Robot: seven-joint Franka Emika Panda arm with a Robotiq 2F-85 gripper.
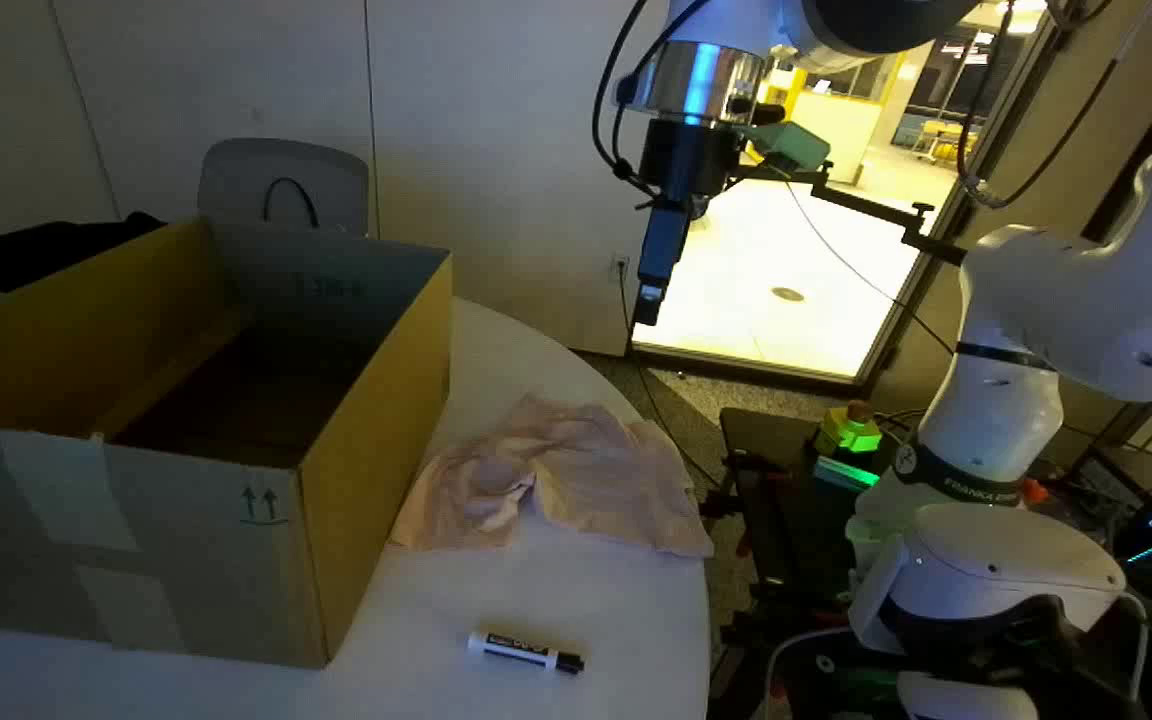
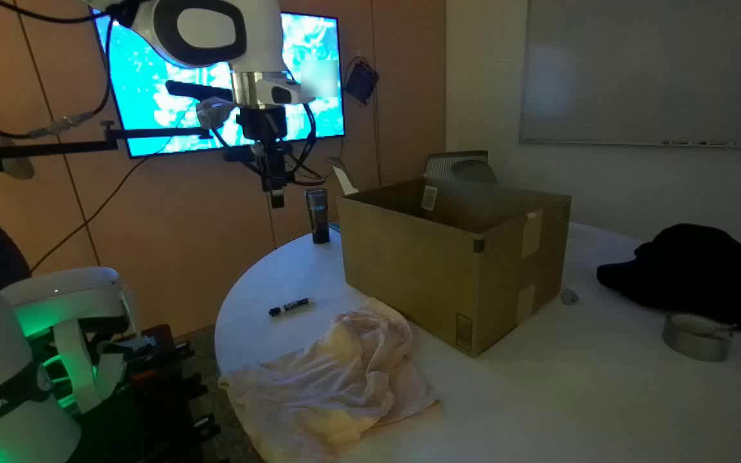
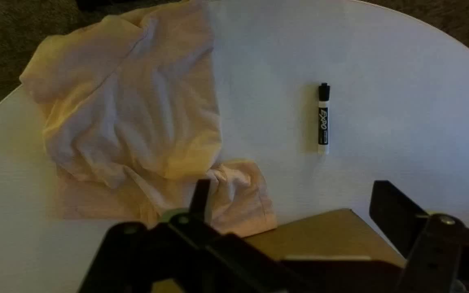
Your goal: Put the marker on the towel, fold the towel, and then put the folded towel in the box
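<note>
The black and white marker (image 1: 526, 652) lies on the white table, apart from the towel; it also shows in an exterior view (image 2: 291, 307) and the wrist view (image 3: 323, 120). The pink towel (image 1: 576, 470) lies crumpled beside the cardboard box; it also shows in an exterior view (image 2: 338, 379) and the wrist view (image 3: 136, 106). The open-topped box (image 1: 186, 560) stands upright, also seen in an exterior view (image 2: 409, 270); its corner shows in the wrist view (image 3: 320, 236). My gripper (image 3: 291, 191) is open and empty, high above the table in both exterior views (image 1: 649, 305) (image 2: 277, 198).
A dark tumbler (image 2: 318, 215) stands near the table's edge by the box. A roll of grey tape (image 2: 696, 337) and black cloth (image 2: 698, 273) lie on the table beyond the box. A chair (image 1: 286, 185) stands behind the box. The table's curved edge (image 3: 421, 25) runs past the marker.
</note>
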